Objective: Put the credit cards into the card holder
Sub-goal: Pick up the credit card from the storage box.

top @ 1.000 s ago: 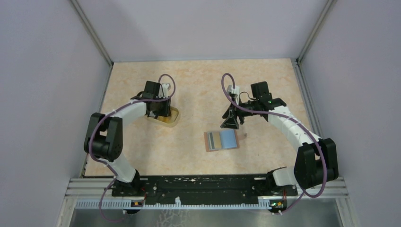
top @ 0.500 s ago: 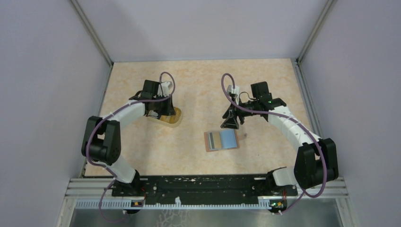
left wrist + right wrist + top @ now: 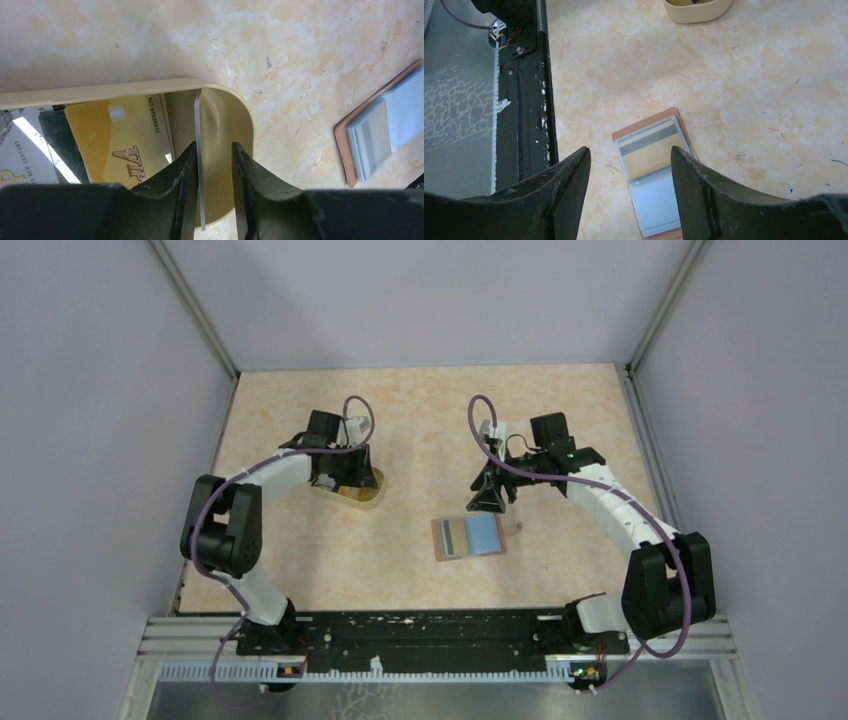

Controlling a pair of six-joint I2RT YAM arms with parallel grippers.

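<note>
Over the last second the left gripper [image 3: 345, 472], reaching down into the plastic cup [image 3: 366, 497] on the left half of the bench, moved slightly toward the right edge. The cup slid a little the same way with it. The left arm's elbow [image 3: 225, 530] swung out toward the left edge, then came back in.

1 yellowish plastic cup [image 3: 363, 497] sits, apparently upright, on the left of the marbled beige table [image 3: 430, 410].
</note>
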